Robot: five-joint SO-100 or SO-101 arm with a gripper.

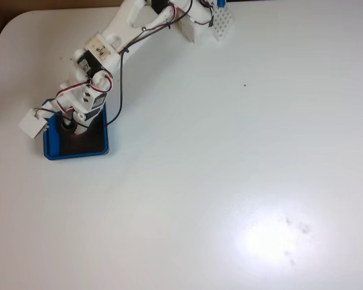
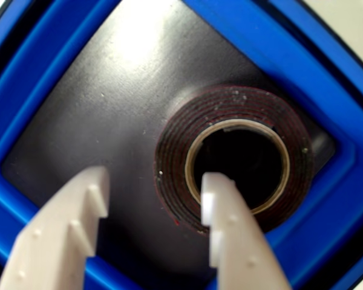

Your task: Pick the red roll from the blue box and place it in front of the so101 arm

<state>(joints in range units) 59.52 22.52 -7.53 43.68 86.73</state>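
- Far left in the fixed view, the shallow bright-blue box with its black floor sits on the white bench.
- Over it reaches the white jointed so101 arm, wrist down inside the rim.
- Wrist view: the white two-finger gripper is parted, one finger on the floor, the other at the core's edge.
- The dark-red tape roll lies flat in the box, its left wall between the fingers, not clamped.

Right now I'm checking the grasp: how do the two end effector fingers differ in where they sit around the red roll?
In the wrist view, the right finger dips into the red roll's hole, while the left finger sits outside the roll over the blue box's black floor. Both are white, with the roll's wall between them.
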